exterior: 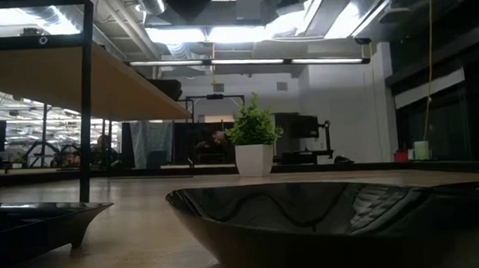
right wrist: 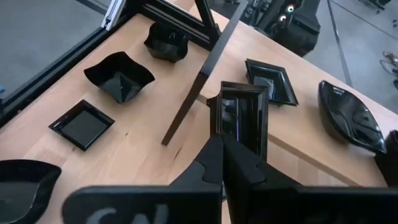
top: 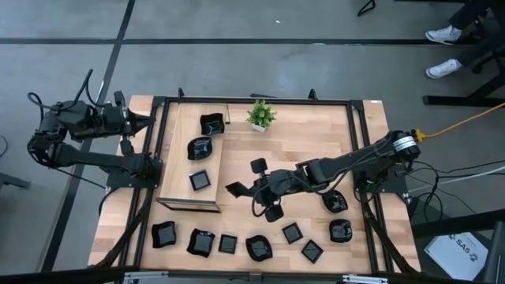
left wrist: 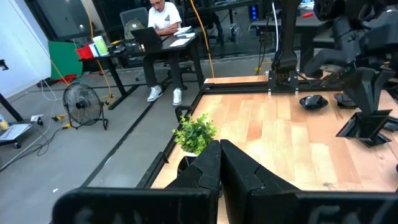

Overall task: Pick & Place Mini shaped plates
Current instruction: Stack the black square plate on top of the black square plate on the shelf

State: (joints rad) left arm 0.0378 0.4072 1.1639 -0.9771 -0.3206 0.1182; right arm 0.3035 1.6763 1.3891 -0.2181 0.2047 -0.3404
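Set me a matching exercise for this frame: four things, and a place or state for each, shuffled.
1 plant
2 left gripper
3 right gripper
4 wooden shelf

A shut on a square plate
B bears three plates
C at the back edge of the table
D shut, empty, at the table's left edge

Pairs: 1-C; 2-D; 3-A; 4-B

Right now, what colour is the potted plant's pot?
White pot, green leaves; clearest in the low view.
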